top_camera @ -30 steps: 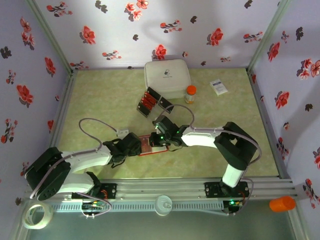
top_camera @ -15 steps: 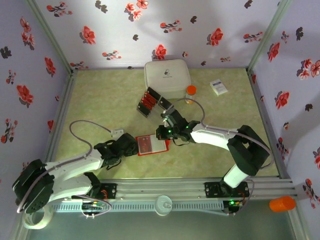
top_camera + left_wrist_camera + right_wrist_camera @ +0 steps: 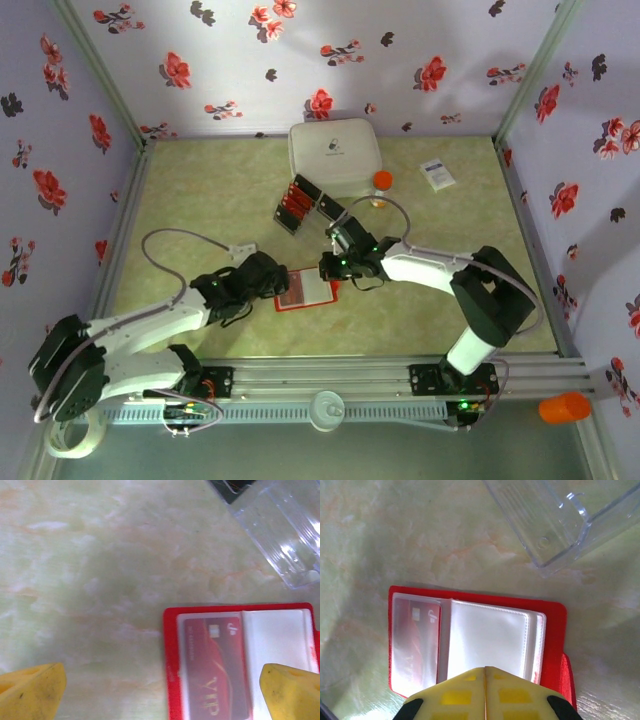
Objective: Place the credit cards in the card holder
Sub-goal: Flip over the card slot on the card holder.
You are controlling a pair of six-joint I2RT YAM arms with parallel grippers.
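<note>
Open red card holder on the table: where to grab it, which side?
Grip the flat red rectangular card holder by its bare red border past the clear plastic sleeves, at the end away from the inserted red card. It lies flat and open, so come in low from that end.

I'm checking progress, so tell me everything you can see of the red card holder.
The flat red rectangular card holder lies open on the pale green marbled table. Inside, clear plastic sleeves sit within a red border. One sleeve holds a red card with gold VIP lettering; the wider one beside it looks empty. The right gripper's shut yellow fingers hang over one edge; contact cannot be told.
</note>
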